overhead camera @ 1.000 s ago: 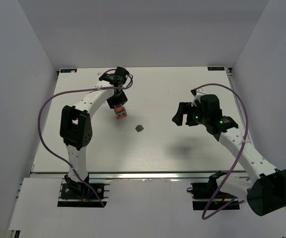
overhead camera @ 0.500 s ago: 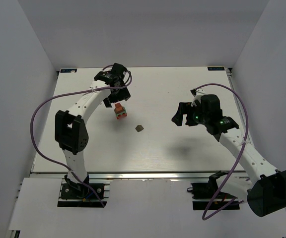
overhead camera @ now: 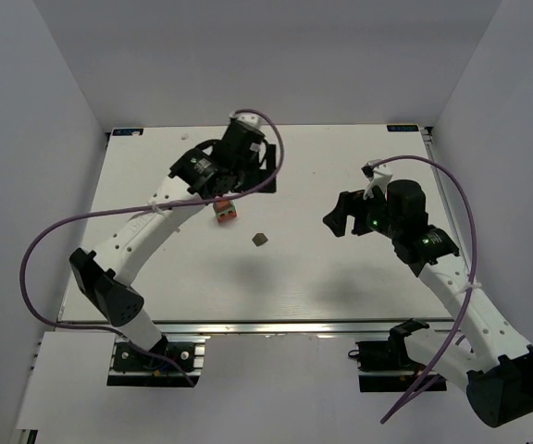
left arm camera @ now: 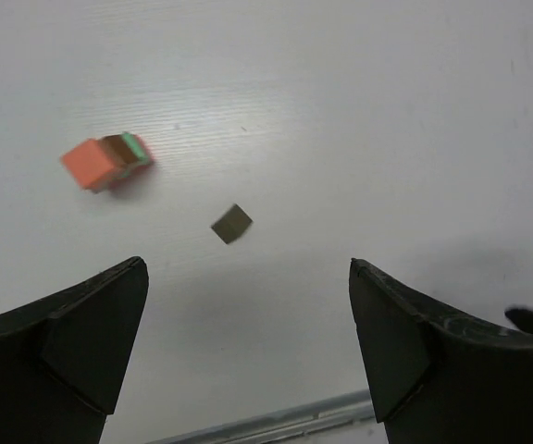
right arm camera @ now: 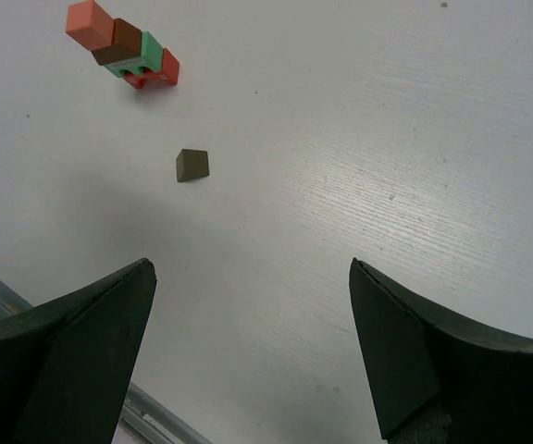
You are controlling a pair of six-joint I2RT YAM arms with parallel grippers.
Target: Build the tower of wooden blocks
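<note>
The left hand (left arm camera: 245,273) is lifting clear, jaws spread wide and empty — the tower (overhead camera: 225,212) is sitting released at the worktop's (overhead camera: 340,287) left-centre, four pieces joined. One brown block (overhead camera: 260,239) is lying near it, awaiting placement; the right hand (right arm camera: 253,268) is hovering open. White grained surface, bare grey walls (overhead camera: 44,139).
</note>
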